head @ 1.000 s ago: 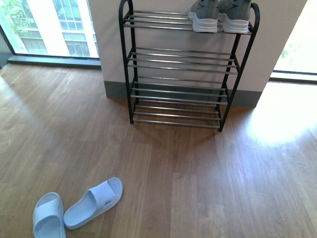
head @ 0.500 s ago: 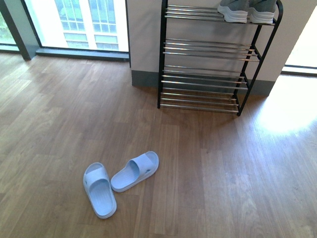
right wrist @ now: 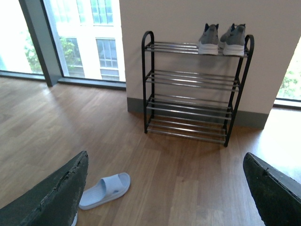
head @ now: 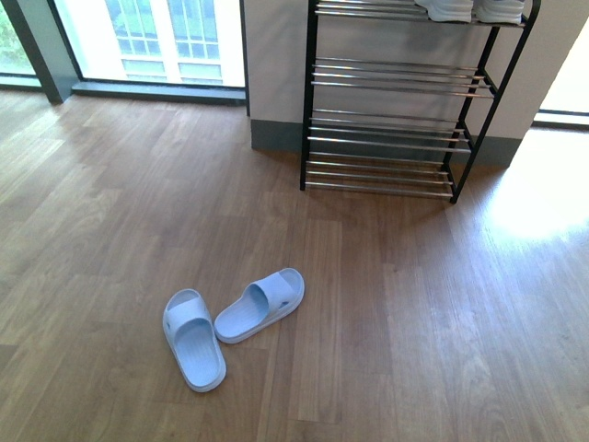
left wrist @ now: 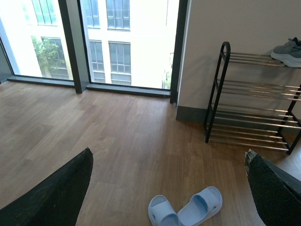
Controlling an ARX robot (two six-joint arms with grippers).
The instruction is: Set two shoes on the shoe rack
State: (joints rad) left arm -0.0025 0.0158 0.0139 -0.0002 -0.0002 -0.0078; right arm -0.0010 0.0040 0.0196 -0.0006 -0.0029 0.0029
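**Desk:** How are the grippers pictured?

**Caption:** The left gripper (left wrist: 168, 153) and the right gripper (right wrist: 164, 154) are each seen splayed wide, with nothing held between the dark fingers.

**Desk:** And the footwear?

**Caption:** The pale blue rubber slide sandals (head: 260, 305) are seen side by side on the brown wooden floor (head: 414, 322) at 7 o'clock. The grey knit white-soled sneakers (right wrist: 208, 38) are seen on the top tier of the black-framed, chrome-barred shoe rack (head: 386, 140) at 1 o'clock.

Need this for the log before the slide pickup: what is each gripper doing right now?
Left gripper: open, holding nothing.
Right gripper: open, holding nothing.
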